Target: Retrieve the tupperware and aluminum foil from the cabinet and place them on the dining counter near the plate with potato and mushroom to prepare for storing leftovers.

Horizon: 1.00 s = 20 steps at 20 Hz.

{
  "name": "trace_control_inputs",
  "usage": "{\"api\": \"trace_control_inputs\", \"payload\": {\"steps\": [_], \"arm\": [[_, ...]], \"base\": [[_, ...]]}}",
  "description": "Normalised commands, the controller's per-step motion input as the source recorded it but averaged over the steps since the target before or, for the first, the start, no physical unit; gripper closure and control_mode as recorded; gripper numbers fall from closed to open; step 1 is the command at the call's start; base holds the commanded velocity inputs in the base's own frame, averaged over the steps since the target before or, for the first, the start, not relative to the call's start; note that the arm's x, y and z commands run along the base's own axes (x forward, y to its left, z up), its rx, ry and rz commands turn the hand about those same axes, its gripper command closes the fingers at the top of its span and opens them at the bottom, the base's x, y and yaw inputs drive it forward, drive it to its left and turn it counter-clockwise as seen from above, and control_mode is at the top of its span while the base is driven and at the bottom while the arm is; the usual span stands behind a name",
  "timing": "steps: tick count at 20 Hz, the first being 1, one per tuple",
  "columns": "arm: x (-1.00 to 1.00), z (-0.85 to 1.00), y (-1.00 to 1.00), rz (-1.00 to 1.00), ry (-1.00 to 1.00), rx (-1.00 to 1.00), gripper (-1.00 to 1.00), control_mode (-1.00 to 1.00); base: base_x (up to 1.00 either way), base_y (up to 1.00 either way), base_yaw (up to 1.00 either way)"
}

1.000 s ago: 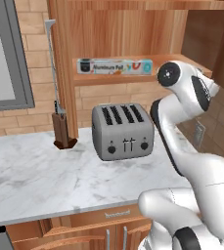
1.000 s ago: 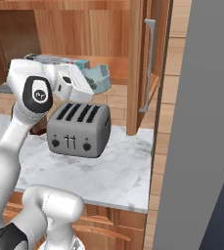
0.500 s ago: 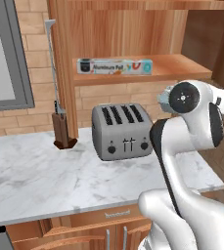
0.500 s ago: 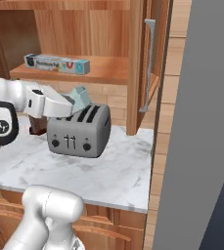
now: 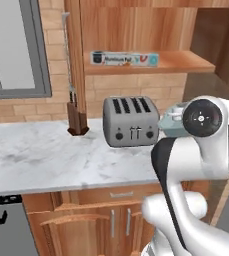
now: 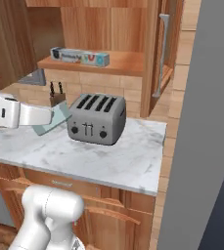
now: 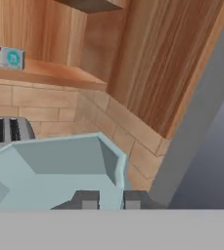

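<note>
My gripper (image 7: 111, 200) is shut on the rim of the pale blue-grey tupperware (image 7: 55, 171), whose hollow side faces the hand camera. From the right base the tupperware (image 6: 56, 118) hangs tilted just left of the toaster, above the worktop. In the left base view an edge of the tupperware (image 5: 170, 123) peeks out to the toaster's right, behind my arm's joint. The aluminum foil (image 5: 125, 59) (image 6: 80, 56) (image 7: 3, 56) box lies on the plank shelf of the wooden cabinet (image 5: 186, 62) (image 6: 128, 63) above. The dining counter and plate are out of view.
A silver four-slot toaster (image 5: 131, 121) (image 6: 96, 118) stands on the marble worktop (image 5: 46, 155) (image 6: 128, 156). A knife block (image 5: 77, 120) (image 6: 57, 95) sits left of it. The open cabinet door (image 6: 165, 49) and a tall grey panel (image 6: 206, 122) stand on the right.
The arm has swung out from the shelf and down, carrying the tupperware to toaster height. The whole picture shifted slightly, so the base has moved. The foil box stays on the shelf.
</note>
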Motion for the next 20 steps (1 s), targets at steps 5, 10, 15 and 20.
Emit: {"api": "trace_control_inputs", "payload": {"steps": [5,10,15,20], "arm": [[0.0,0.0,0.0,0.0,0.0,0.0,1.0,1.0],[0.0,0.0,0.0,0.0,0.0,0.0,1.0,1.0],[0.0,0.0,0.0,0.0,0.0,0.0,1.0,1.0],[0.0,0.0,0.0,0.0,0.0,0.0,1.0,1.0]], "base": [[-1.0,0.38,0.53],[-0.77,0.65,0.75],[-0.2,0.48,0.86],[0.0,0.24,0.91]]}}
